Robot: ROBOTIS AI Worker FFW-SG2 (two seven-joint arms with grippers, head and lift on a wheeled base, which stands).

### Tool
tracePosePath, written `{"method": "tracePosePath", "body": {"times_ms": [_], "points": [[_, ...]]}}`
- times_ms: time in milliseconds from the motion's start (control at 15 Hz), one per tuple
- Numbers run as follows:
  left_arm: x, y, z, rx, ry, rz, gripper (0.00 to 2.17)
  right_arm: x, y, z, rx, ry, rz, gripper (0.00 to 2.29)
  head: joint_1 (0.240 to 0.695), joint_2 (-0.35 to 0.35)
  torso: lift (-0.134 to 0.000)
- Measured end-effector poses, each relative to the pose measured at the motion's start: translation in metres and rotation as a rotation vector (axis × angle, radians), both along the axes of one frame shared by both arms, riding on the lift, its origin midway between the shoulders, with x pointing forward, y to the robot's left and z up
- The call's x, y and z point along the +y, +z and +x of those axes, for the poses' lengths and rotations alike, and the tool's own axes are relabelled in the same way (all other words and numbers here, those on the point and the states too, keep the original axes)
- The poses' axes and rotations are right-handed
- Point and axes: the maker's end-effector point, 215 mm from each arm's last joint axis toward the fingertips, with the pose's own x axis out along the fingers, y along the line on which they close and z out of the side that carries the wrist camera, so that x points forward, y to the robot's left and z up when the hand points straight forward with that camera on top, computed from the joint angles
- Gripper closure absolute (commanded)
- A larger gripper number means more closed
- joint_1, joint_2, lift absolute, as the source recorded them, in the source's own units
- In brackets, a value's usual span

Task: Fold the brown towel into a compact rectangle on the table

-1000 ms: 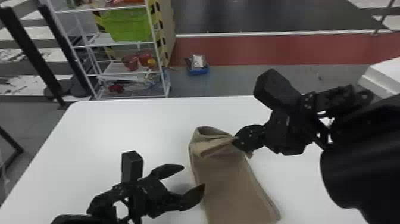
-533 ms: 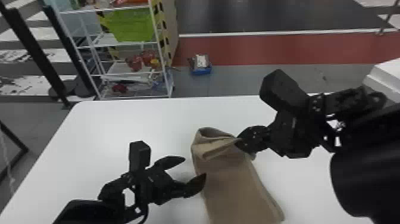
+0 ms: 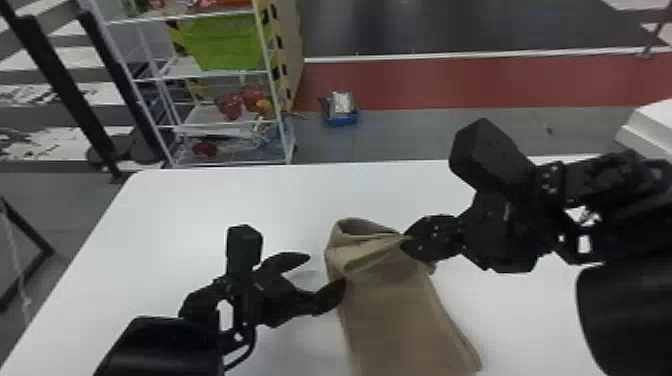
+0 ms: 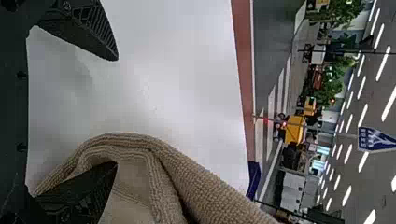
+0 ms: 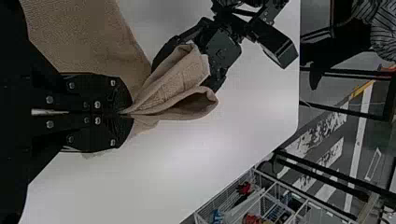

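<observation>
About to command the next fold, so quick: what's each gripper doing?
Left gripper: open, one finger against the towel, not gripping it.
Right gripper: closed, holding the towel's folded far end.

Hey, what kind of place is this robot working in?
Probably a robotics lab or demo hall: a white table with robot arms over it, a wire shelving rack holding a green bin, and, farther off, a large open room with long rows of ceiling lights.
</observation>
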Motion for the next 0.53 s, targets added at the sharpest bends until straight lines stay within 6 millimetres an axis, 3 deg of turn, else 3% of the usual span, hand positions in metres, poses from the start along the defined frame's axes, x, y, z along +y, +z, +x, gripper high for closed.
{"method": "tracePosePath", "body": {"times_ms": [333, 533], "points": [[-0.001, -0.007, -0.004, 0.016, -0.011, -0.002, 0.10, -0.009, -0.004, -0.012, 0.003, -0.001, -0.010, 1.18, 0.695, 0.107, -0.123], [-0.004, -0.010, -0.015, 0.026, -0.025, -0.008, 0.10, -0.015, 0.011, -0.002, -0.018, -0.013, 0.010, 1.18, 0.695, 0.097, -0.123]]}}
